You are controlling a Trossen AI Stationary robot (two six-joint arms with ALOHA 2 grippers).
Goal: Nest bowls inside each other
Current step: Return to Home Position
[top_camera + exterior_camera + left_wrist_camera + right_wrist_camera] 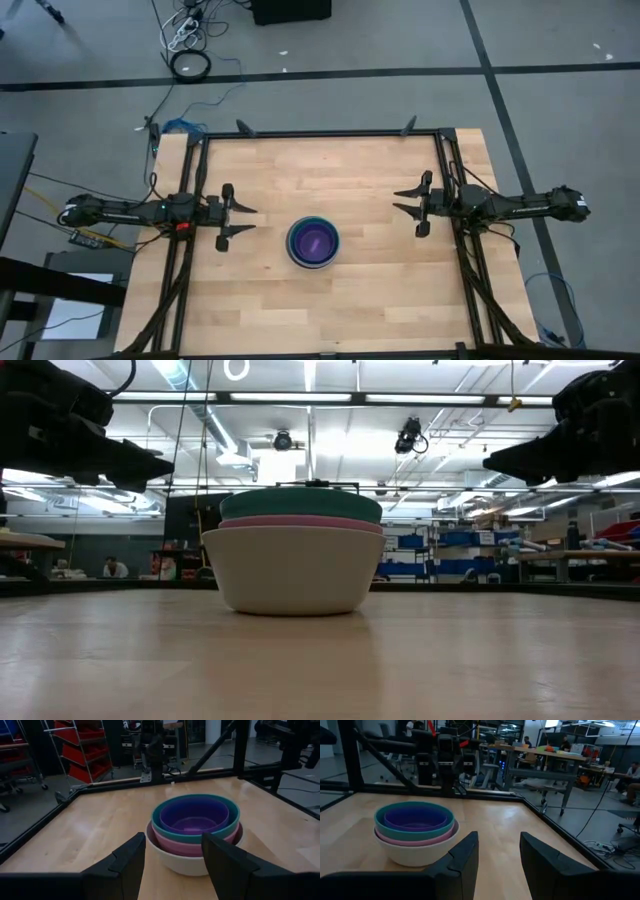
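The bowls (193,832) are noted as smooth, faintly glossy plastic. The table (270,170) is surfaced in wood with a slight sheen and edged by matt metal framing (320,133).

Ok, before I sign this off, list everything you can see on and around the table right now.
Grey-white bowl: one, outermost, table centre.
Pale pink bowl: one, nested in the grey-white bowl.
Teal bowl: one, nested in the pale pink bowl.
Purple bowl: one, innermost, nested in the teal bowl.
Table: one, light wood.
Black frame: one, round the table's edges.
Cable coil: one, black, on the floor beyond the table.
Left gripper: open, left of the bowls, clear of them.
Right gripper: open, right of the bowls, clear of them.
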